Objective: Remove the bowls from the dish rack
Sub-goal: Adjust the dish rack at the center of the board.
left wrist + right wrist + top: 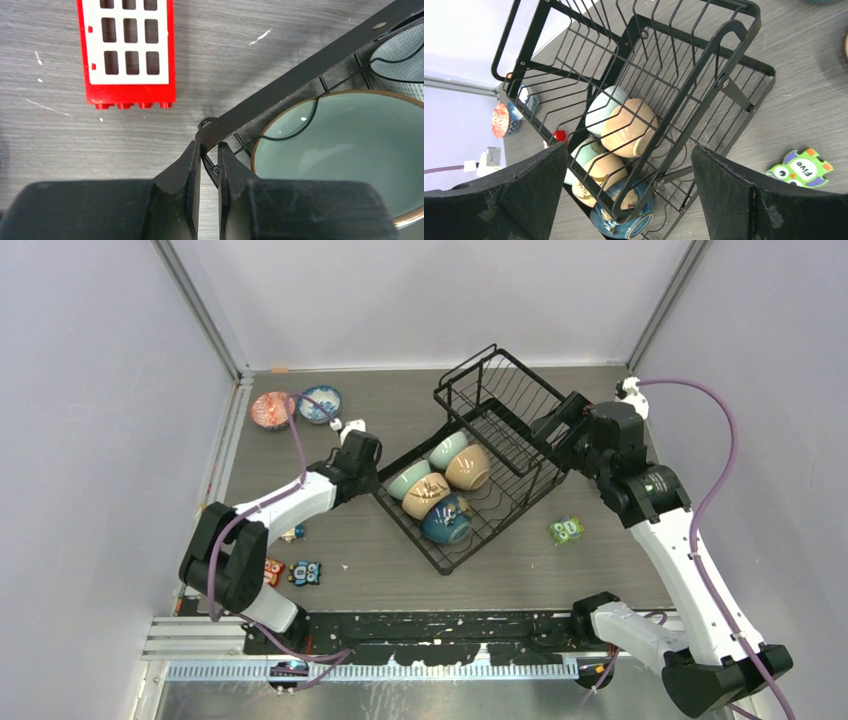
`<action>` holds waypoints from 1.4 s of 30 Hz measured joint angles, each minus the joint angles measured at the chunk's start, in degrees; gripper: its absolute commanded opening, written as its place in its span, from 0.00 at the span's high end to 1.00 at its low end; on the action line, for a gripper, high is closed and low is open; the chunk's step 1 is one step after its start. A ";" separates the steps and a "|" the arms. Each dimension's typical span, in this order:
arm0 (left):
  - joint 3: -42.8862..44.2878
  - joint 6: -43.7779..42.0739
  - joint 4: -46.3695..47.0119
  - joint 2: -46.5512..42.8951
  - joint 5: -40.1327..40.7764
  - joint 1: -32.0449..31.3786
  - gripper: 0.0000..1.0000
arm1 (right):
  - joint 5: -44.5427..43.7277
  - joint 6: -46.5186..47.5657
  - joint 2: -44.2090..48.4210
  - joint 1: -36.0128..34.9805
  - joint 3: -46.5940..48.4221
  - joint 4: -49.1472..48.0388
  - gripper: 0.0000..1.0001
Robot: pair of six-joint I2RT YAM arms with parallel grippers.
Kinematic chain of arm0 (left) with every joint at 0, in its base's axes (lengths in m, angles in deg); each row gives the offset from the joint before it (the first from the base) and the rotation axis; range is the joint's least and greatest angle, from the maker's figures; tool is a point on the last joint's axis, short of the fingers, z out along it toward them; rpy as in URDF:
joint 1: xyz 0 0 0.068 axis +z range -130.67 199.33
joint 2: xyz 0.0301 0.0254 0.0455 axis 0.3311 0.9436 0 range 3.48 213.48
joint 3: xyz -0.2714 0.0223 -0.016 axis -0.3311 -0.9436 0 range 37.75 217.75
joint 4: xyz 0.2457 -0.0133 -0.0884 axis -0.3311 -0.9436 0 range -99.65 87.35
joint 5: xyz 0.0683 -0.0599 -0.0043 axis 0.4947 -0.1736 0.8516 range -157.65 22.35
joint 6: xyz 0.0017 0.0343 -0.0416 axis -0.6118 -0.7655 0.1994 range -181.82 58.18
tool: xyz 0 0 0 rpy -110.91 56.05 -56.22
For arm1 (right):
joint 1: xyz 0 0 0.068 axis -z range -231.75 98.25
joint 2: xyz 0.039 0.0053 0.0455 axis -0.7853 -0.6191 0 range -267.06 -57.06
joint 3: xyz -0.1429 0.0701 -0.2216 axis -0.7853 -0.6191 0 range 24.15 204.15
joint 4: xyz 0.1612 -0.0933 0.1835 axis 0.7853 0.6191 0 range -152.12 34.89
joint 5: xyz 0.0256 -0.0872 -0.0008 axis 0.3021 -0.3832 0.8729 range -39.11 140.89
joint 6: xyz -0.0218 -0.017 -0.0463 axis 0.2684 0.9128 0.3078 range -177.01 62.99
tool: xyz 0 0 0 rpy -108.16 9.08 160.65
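left arm [290,500] is stretching forward | left gripper [209,170] is pinching the dish rack [300,75] rim between its fingers | right gripper [629,150] is hanging wide open

The bowls [468,467] lie tipped on their sides. The dish rack [500,505] has a raised end walling their far side, and the left gripper [209,150] crowds its left rim.

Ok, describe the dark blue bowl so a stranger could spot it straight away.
Find the black dish rack in the middle of the table. Of the bowls on it, the dark blue bowl sits at the near corner. Its neighbours are tan or pale green.
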 measured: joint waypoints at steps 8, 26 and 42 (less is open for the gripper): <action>-2.23 2.10 0.04 -2.12 1.27 -3.02 1.00 | -3.63 2.16 3.13 0.04 1.16 4.85 0.03; -9.11 5.75 1.92 -8.83 1.36 -5.31 1.00 | -2.82 1.60 -0.85 1.60 -1.14 3.32 0.01; -11.85 8.70 4.15 -10.64 5.68 -8.02 1.00 | 1.03 2.60 -9.33 3.93 -2.12 -1.53 0.05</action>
